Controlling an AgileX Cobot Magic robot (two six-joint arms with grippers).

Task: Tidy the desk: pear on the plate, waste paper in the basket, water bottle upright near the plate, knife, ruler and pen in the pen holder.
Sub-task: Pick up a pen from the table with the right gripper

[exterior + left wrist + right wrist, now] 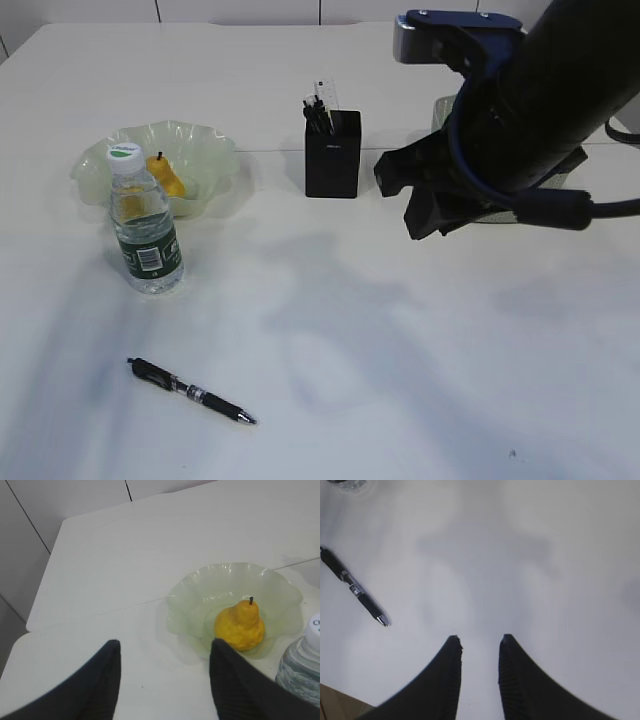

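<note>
A yellow pear (168, 180) lies in the pale green wavy plate (215, 150); the left wrist view shows the pear (239, 627) and the plate (190, 592) too. A water bottle (144, 222) stands upright in front of the plate. A black pen (190, 391) lies on the table at front left, also in the right wrist view (352, 586). The black pen holder (332, 155) holds a ruler and dark tools. My left gripper (164, 645) is open and empty, left of the plate. My right gripper (480, 640) is open and empty above bare table.
The right arm (530, 110) fills the upper right of the exterior view and hides most of a basket (445, 108) behind it. The table's far edge runs along a white wall.
</note>
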